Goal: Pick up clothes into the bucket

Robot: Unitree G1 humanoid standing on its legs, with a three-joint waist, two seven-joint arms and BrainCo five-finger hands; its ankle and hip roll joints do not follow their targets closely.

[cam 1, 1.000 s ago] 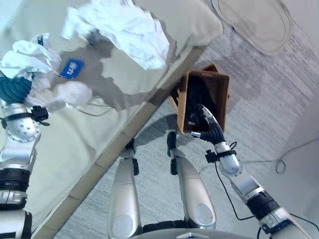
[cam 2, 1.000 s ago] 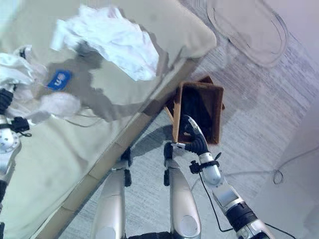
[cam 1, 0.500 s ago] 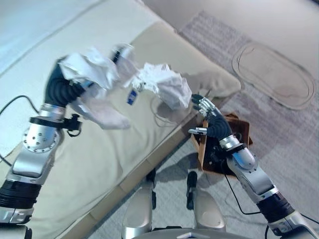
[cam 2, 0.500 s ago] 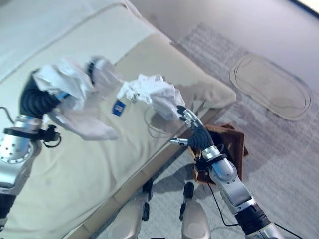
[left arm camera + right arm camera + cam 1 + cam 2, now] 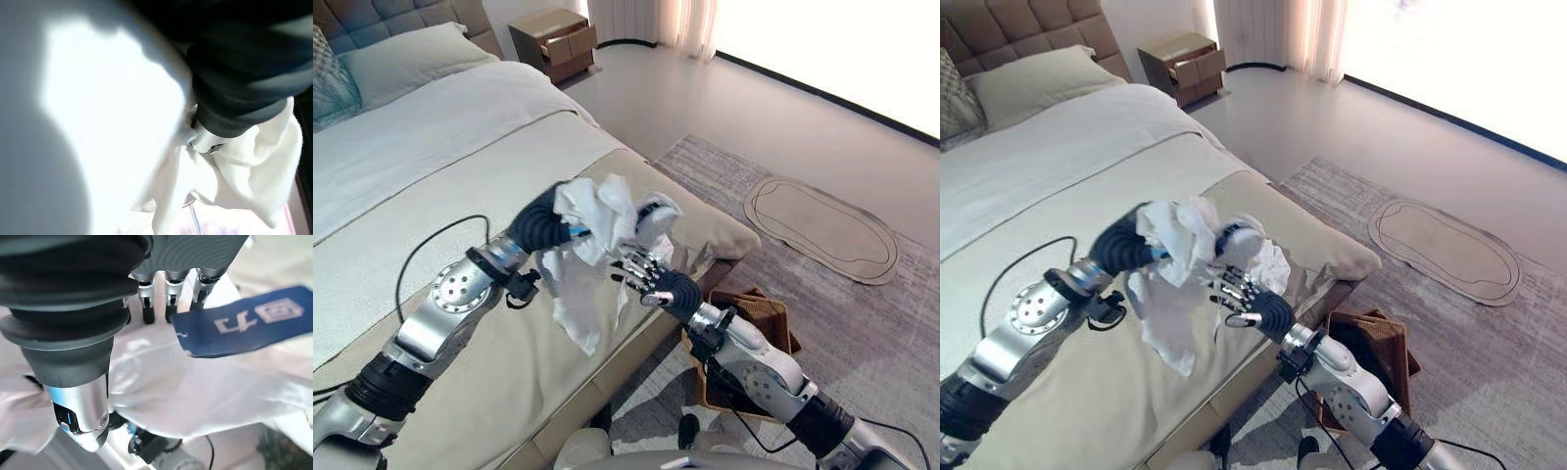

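A: Status? 
B: Left hand (image 5: 570, 227) is buried in the white garment (image 5: 592, 245), lifted over the bed (image 5: 431, 176); fingers partly closed. Right hand (image 5: 644, 277), fingers spread, touches the cloth, gripping nothing. 
A: Advice? 
B: Gather the trailing cloth, then swing to the brown basket (image 5: 766, 323). The right wrist view alone shows a blue tag (image 5: 234, 328).

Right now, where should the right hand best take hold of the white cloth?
Probably the hanging tail of the white cloth, from below: the bunched top is wrapped over the left hand, while the right hand sits beside the loose drape, fingers spread.
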